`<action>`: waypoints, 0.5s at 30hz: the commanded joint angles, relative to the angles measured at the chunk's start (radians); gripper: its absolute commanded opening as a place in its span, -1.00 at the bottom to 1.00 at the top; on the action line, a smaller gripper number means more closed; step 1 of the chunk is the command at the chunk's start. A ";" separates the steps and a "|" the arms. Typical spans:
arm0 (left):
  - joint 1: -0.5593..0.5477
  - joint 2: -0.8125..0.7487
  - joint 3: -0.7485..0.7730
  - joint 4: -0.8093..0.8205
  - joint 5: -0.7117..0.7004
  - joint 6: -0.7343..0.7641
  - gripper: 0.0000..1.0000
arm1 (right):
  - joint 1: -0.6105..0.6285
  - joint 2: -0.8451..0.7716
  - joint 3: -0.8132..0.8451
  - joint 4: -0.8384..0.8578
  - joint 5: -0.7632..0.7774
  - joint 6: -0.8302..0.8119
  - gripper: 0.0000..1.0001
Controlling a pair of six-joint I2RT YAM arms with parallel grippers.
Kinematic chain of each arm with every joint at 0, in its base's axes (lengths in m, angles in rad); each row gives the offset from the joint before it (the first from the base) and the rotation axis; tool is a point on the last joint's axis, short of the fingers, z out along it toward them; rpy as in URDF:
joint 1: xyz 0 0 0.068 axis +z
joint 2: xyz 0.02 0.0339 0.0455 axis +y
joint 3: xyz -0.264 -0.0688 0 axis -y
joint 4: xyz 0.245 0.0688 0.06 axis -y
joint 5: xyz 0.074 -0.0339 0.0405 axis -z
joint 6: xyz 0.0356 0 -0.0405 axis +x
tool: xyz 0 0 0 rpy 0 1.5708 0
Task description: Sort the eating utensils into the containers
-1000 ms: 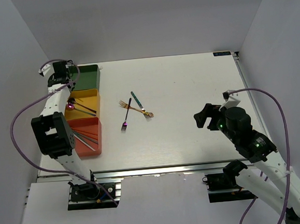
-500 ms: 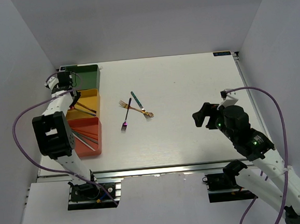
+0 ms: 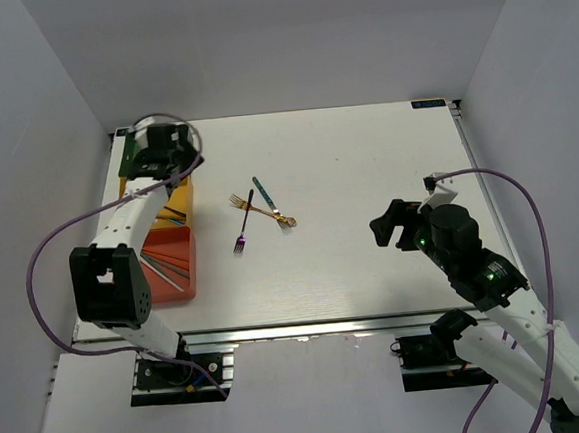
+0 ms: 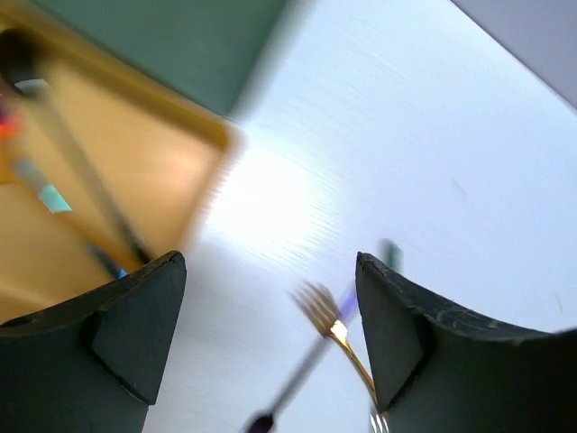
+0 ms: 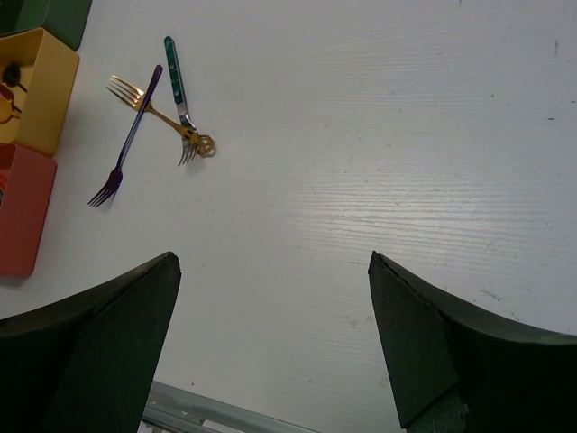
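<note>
Since a sec ago the left gripper (image 3: 169, 146) has swung from the far-left edge of the trays to over the dark green tray (image 4: 171, 41) and yellow tray's (image 4: 126, 149) inner side; the right arm has hardly shifted. Left gripper: fingers (image 4: 117, 334) apart, nothing between them — wrist view is motion-blurred, but it shows the yellow tray's corner just ahead-left of the fingers w/ a dark-handled utensil (image 4: 86, 176) lying in it, green tray beyond that, and bare bench (image 3: 366, 170) ahead-right. Between and just past its fingertips, blurred: a gold fork (image 4: 329, 320) crossed by a purple fork (image 4: 297, 383), teal handle barely visible. Right gripper (image 3: 396, 226) hangs above the bench's right half, jaws wide apart, empty. From its wrist cam the loose utensils lie well ahead and to the left: purple fork (image 5: 126, 140) laid across the gold fork (image 5: 153, 113), teal-handled fork (image 5: 176, 90) just beside, its tines touching the gold one's end. Further left of that gripper sit the yellow tray (image 5: 41, 90), w/ something dark inside, and the orange-red tray (image 5: 22, 212). Top view: orange-red tray (image 3: 168, 261) holds a few utensils — types can't tell.
</note>
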 commanded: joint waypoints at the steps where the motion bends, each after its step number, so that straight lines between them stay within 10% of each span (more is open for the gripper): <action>1: -0.156 0.027 0.151 -0.032 0.063 0.195 0.69 | -0.002 0.003 -0.010 0.046 -0.015 -0.004 0.79; 15: -0.351 0.136 0.040 -0.105 0.220 0.322 0.21 | -0.004 -0.006 -0.016 0.031 -0.041 -0.022 0.79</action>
